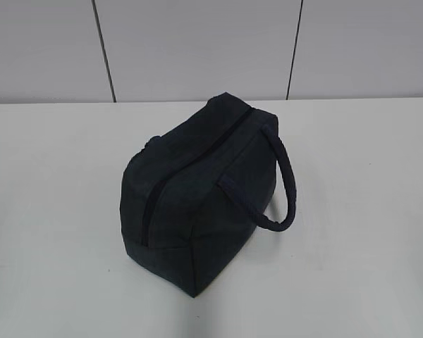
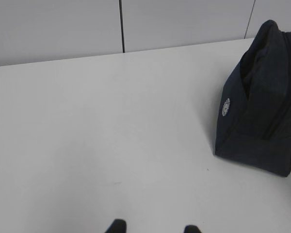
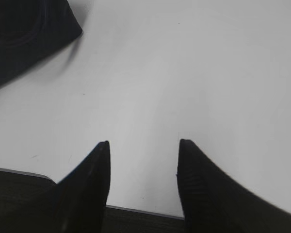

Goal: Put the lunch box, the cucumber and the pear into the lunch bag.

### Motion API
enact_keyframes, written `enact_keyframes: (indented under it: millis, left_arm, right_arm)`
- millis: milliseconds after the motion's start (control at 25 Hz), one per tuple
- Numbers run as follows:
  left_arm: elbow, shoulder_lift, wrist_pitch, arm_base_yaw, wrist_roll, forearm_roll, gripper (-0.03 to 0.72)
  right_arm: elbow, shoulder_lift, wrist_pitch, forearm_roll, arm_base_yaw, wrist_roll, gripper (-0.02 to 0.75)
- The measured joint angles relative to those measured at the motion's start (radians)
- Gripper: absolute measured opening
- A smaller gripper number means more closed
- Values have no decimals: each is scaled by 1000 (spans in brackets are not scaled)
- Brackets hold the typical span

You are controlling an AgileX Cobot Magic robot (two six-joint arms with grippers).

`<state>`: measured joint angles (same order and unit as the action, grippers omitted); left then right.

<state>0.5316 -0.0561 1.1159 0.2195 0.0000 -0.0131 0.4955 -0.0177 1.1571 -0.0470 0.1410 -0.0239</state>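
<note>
The dark navy lunch bag [image 1: 201,190] stands in the middle of the white table [image 1: 49,211], its top zipper shut and its padded handle [image 1: 278,186] looped on the right side. It also shows at the right of the left wrist view [image 2: 262,107] and at the top left corner of the right wrist view [image 3: 24,34]. The lunch box, cucumber and pear are out of view. My left gripper [image 2: 153,227] is open and empty over bare table left of the bag. My right gripper [image 3: 143,145] is open and empty near the table's front edge. Neither gripper shows in the exterior view.
A grey panelled wall [image 1: 197,42] runs behind the table. The table's front edge [image 3: 136,209] shows between the right fingers. A small round white logo [image 2: 226,107] sits on the bag's long left side.
</note>
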Motion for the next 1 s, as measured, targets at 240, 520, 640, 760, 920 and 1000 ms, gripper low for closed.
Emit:
enact_keyframes:
  millis: [240,520,640,760,920,1000]
  left_arm:
    - [-1,70,2,-64,0,1,225]
    - [-1,72,0,-73,0,2,225]
    - [-1,72,0,-73,0,2,225]
    - [-1,72,0,-73,0,2,225]
    - [-1,72,0,-73,0,2,225]
    - [-1,72,0,-73,0,2,225]
  right_arm:
    - [0,-1,-2,0,-19,0,357]
    - [0,-1,-4,0,-27,0,357]
    - [0,-1,-4,0,-27,0,357]
    - [0,-1,-4,0,-27,0,357]
    - [0,-1,-4,0,-27,0,357]
    - [0,-1,-4,0,-27,0,357]
